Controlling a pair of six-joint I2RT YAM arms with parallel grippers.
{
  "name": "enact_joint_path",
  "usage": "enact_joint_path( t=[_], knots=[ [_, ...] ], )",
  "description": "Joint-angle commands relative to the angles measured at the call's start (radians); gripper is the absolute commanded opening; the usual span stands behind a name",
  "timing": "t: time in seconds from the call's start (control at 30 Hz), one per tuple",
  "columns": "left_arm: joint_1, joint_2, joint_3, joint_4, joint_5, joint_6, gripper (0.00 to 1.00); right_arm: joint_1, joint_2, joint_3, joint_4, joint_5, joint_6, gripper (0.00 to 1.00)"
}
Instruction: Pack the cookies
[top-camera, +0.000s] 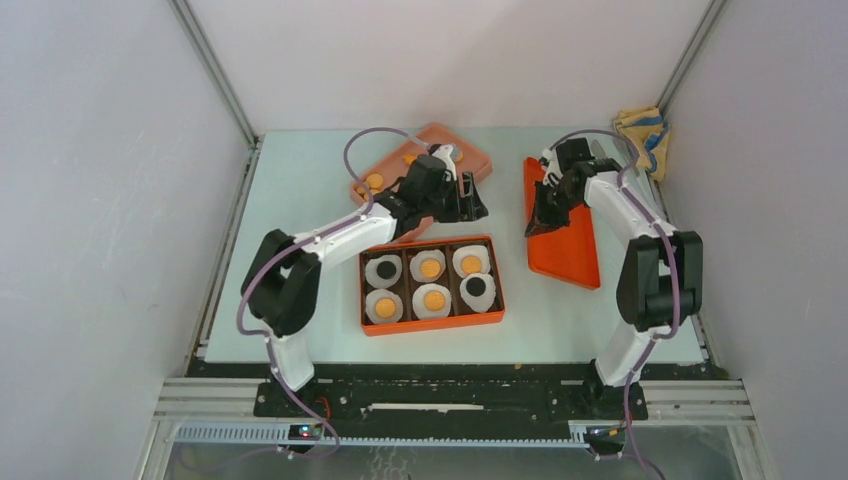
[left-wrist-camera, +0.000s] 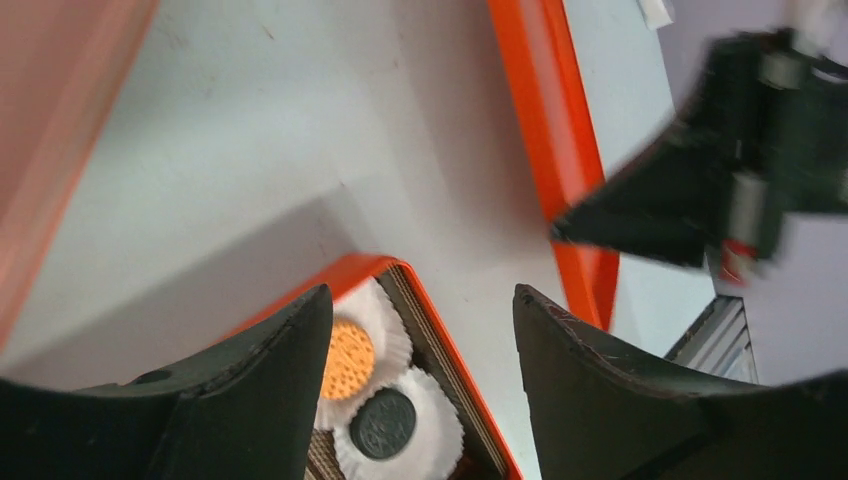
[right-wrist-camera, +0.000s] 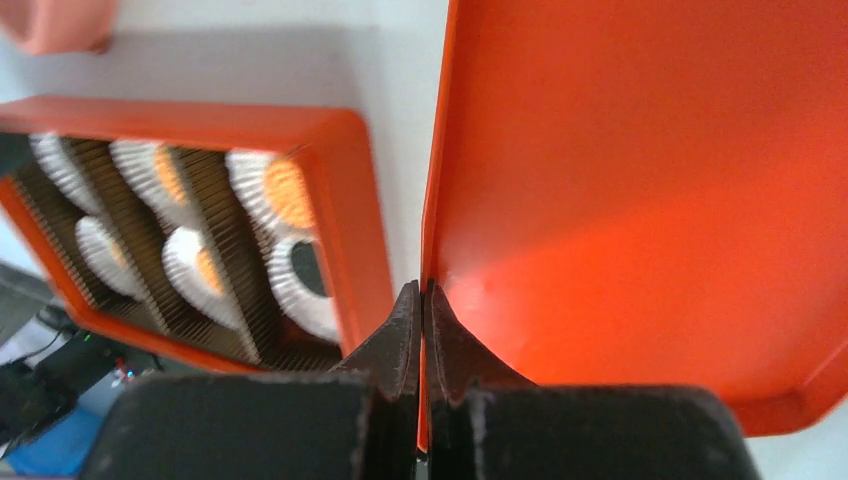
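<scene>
An orange three-compartment box (top-camera: 366, 297) sits mid-table, and each compartment holds two white paper cups with one cookie each. Most cookies are orange (top-camera: 430, 268) and two are black (top-camera: 478, 288). More orange cookies (top-camera: 373, 181) lie in a salmon tray (top-camera: 478, 158) behind it. My left gripper (top-camera: 466, 203) is open and empty, hovering between the tray and the box. Its wrist view shows an orange cookie (left-wrist-camera: 347, 358) and a black cookie (left-wrist-camera: 382, 423) in the box corner below. My right gripper (top-camera: 540, 216) is shut on the left rim of the orange lid (top-camera: 568, 245), seen edge-on in its wrist view (right-wrist-camera: 423, 300), with the lid (right-wrist-camera: 640, 180) tilted.
A yellow and blue cloth (top-camera: 640, 128) lies in the back right corner. Grey walls enclose the table on three sides. The lid's edge (left-wrist-camera: 545, 120) and my right gripper (left-wrist-camera: 700, 190) show in the left wrist view.
</scene>
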Motion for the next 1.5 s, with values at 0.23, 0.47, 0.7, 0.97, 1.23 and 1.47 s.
enact_joint_path(
  t=[0.23, 0.47, 0.7, 0.97, 1.23, 1.47],
  knots=[
    [0.020, 0.159, 0.147, 0.173, 0.187, -0.063, 0.77, 0.097, -0.143, -0.042, 0.068, -0.287, -0.001, 0.01],
    [0.020, 0.120, 0.112, 0.200, 0.198, -0.073, 0.78, 0.181, -0.123, -0.066, 0.094, -0.280, 0.003, 0.01],
    [0.019, 0.130, 0.071, 0.221, 0.205, -0.091, 0.78, 0.218, -0.167, -0.063, 0.113, -0.281, 0.025, 0.02],
    [0.023, 0.158, 0.066, 0.215, 0.235, -0.086, 0.40, 0.218, -0.270, -0.057, 0.116, -0.273, 0.034, 0.01],
    [0.022, 0.166, 0.081, 0.208, 0.273, -0.086, 0.20, 0.218, -0.301, 0.011, 0.098, -0.356, 0.040, 0.02],
    [0.040, 0.127, 0.151, 0.056, 0.222, -0.035, 0.00, 0.241, -0.384, -0.024, 0.090, -0.129, 0.041, 0.31]
  ],
)
